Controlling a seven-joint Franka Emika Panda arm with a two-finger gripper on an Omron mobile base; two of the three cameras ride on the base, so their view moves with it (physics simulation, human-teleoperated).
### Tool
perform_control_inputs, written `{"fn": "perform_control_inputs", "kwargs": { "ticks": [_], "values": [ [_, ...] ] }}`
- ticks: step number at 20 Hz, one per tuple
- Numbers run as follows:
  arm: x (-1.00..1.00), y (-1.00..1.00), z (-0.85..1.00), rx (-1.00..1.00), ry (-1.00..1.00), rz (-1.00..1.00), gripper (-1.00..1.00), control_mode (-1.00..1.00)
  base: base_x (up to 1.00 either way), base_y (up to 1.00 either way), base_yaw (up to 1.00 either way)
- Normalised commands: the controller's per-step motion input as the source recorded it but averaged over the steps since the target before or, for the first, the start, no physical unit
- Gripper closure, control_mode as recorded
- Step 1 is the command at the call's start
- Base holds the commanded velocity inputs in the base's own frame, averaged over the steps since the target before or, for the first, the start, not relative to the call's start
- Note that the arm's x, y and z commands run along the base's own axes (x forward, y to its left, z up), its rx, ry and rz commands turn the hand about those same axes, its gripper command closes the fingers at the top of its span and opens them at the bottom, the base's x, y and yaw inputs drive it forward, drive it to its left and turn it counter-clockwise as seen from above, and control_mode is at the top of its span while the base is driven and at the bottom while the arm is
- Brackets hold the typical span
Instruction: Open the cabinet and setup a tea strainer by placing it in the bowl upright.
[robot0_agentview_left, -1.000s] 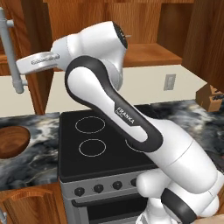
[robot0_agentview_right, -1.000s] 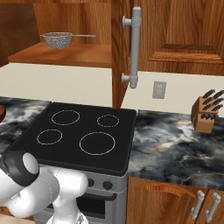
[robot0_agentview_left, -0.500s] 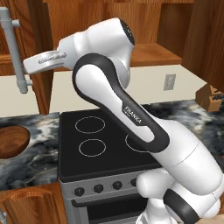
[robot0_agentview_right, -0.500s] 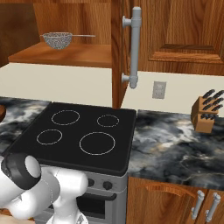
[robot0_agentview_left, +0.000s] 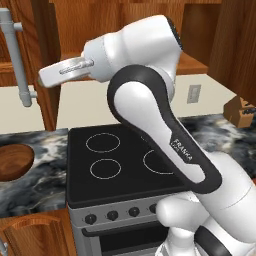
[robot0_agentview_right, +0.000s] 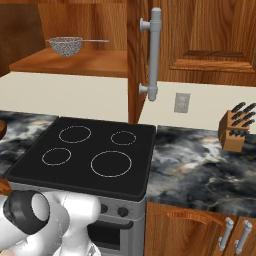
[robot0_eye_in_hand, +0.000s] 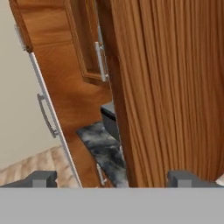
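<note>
Bowl (robot0_agentview_left: 12, 161) sits at far left on the counter; the cabinet (robot0_agentview_right: 134, 60) stands open, tea strainer (robot0_agentview_right: 66, 46) on its shelf. Gripper (robot0_eye_in_hand: 113, 178) jaws spread wide, empty (facing the door panel). We should swing around the door edge, then descend on the thin handle.

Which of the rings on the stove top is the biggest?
The front right ring on the stove, seen from the right base view. It is plainly wider than the other three; the back right ring is the smallest.
</note>
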Motion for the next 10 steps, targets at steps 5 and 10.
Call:
{"fn": "perform_control_inputs", "kwargs": {
  "ticks": [5,10],
  "values": [
    [-0.39,-0.46,0.01,-0.04,0.00,-0.03,-1.00,-1.00,0.00,0.00,0.00],
    [0.00,-0.76,-0.02,-0.13,0.00,-0.09,-1.00,-1.00,0.00,0.00,0.00]
  ]
}}
